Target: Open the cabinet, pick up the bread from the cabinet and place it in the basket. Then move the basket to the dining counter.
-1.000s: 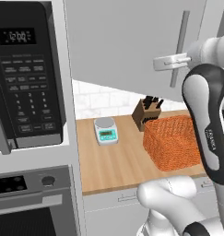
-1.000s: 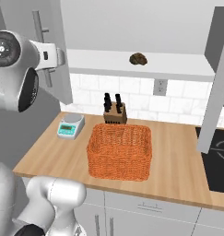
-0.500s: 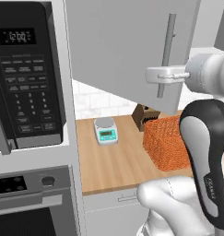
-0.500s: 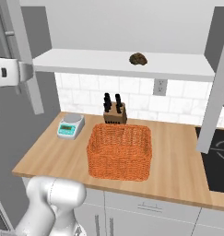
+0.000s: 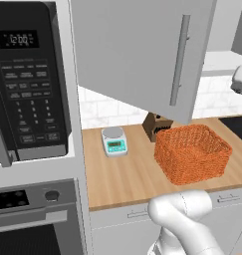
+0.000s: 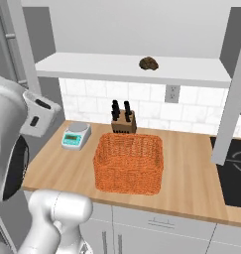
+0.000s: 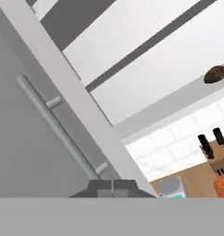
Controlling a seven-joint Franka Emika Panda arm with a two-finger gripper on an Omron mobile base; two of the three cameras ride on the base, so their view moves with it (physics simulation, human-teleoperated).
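The cabinet stands open, its left door (image 5: 137,55) swung out wide with the long bar handle (image 5: 180,60) facing me. The bread (image 6: 149,62), a small dark brown roll, lies on the white inner shelf (image 6: 92,65), and it also appears at the right edge of the hand view as bread (image 7: 218,73). The orange wicker basket (image 6: 129,161) sits empty on the wooden counter below the shelf. My gripper (image 7: 112,188) is shut with nothing between its tips, just below the lower end of the door handle (image 7: 58,124) and apart from it.
A wooden knife block (image 6: 123,121) stands against the tiled wall behind the basket. A small scale (image 6: 76,135) sits left of it. The black microwave (image 5: 28,84) hangs at the far left, the right cabinet door (image 6: 231,99) juts out on edge, and a cooktop (image 6: 236,173) lies at the right.
The left door has swung wider open. The gripper has let go of the handle and its fingers have closed. The arm has drawn back out of the middle of the left base view.
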